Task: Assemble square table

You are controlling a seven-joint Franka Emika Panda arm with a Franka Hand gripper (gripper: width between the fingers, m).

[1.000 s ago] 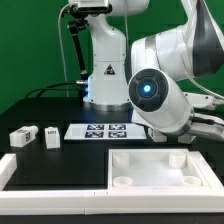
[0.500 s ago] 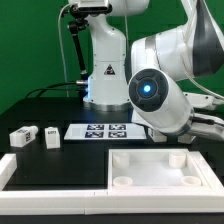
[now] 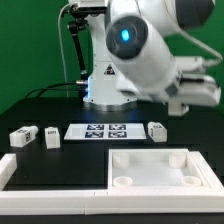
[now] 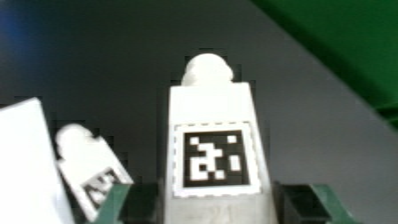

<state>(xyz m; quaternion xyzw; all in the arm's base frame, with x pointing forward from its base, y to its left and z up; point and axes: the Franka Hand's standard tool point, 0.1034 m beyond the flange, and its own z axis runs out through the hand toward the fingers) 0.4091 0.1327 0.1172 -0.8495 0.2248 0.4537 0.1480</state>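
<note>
Pinching a white leg block, the gripper presses its two fingers against the block's sides. The tag faces the wrist camera and the narrow rounded end points away from the hand. A loose leg block lies just beside it on the black table.

In the exterior view the hand hangs at the view's right. Below it the square top lies rim up. One leg block sits just behind it beside the marker board. Two more sit close together at the view's left.

The step looks like carrying this leg to a corner socket. Doing it well means gripping firmly, clearing the raised rim, centring the narrow end over the socket before lowering, and steering wide of the loose block.
</note>
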